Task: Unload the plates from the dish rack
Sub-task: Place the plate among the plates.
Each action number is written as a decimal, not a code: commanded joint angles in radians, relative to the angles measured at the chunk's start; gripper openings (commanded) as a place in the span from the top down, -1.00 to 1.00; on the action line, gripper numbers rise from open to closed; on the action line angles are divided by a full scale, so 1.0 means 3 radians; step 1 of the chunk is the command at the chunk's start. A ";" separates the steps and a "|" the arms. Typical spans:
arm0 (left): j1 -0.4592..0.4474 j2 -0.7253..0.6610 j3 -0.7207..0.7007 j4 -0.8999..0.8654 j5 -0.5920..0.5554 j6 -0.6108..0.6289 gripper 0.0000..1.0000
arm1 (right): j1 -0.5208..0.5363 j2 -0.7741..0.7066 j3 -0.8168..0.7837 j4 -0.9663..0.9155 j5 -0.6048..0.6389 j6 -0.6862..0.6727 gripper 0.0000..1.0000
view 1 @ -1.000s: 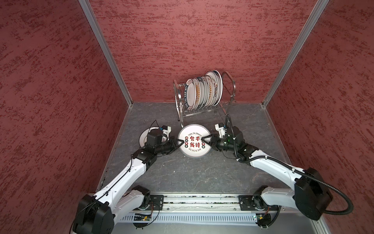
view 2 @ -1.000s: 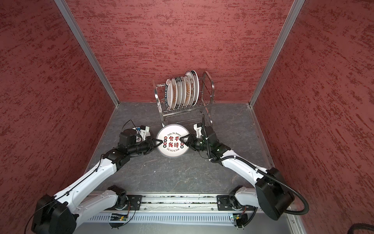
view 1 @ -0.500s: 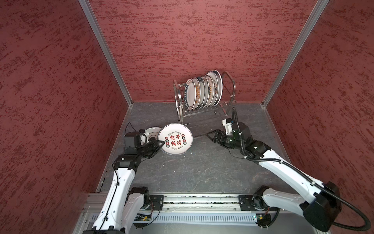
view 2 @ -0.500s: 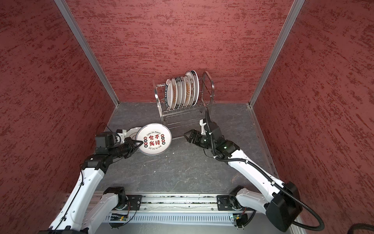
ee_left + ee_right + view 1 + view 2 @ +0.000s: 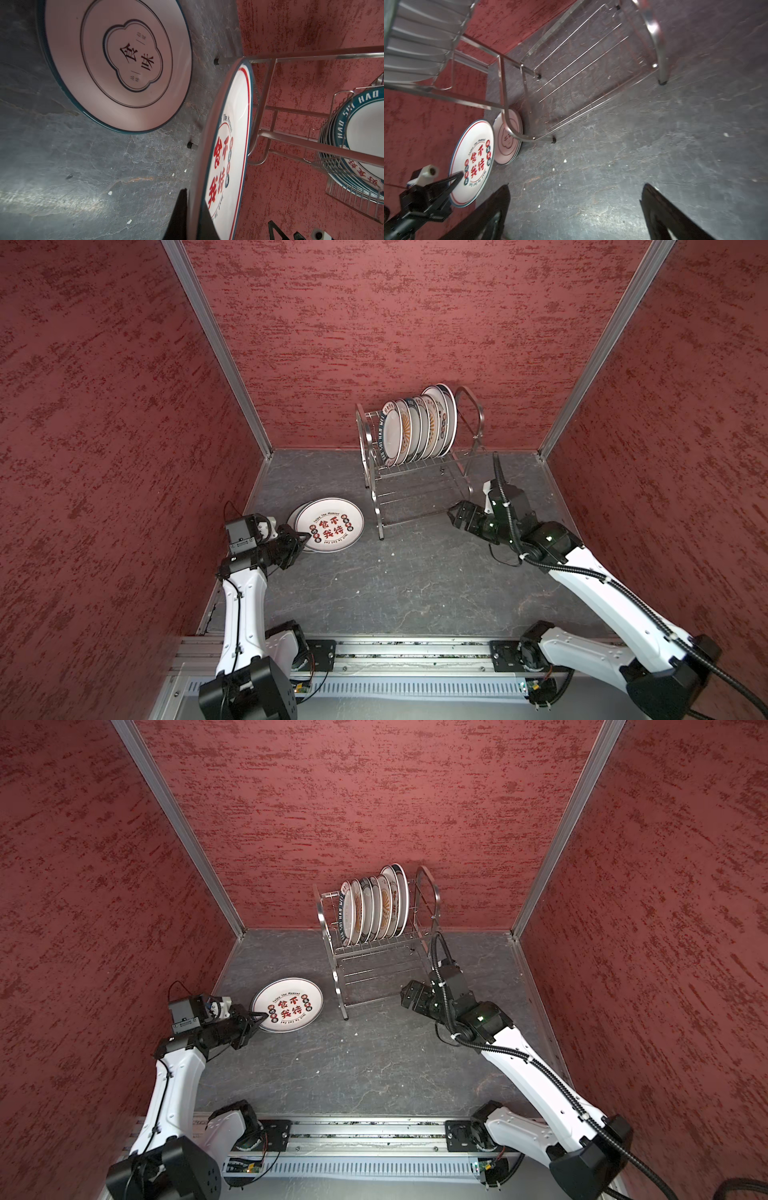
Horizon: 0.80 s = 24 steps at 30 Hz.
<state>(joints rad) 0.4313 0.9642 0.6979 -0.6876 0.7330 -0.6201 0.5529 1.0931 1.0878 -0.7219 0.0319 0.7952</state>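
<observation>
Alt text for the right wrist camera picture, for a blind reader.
The left hand grips a round white plate with red Chinese characters by its rim, beside a stack of white plates on the dark grey tabletop by a leg of the shiny wire dish rack. The right hand is wide open and empty.

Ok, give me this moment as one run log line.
left fingers: shut on red-character plate, above table stack | right fingers: open, empty, near dish rack | remaining plates: standing in rack
</observation>
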 commanded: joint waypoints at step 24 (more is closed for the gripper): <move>0.0347 0.1057 0.0167 0.0667 -0.0535 0.0309 1.00 | -0.0309 -0.0085 -0.0219 -0.0084 -0.0061 -0.0334 -0.98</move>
<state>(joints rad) 0.5285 1.2617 0.7189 -0.5407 0.5804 -0.5404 0.4671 1.0740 1.0283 -0.7784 0.0322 0.7109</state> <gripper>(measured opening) 0.093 0.989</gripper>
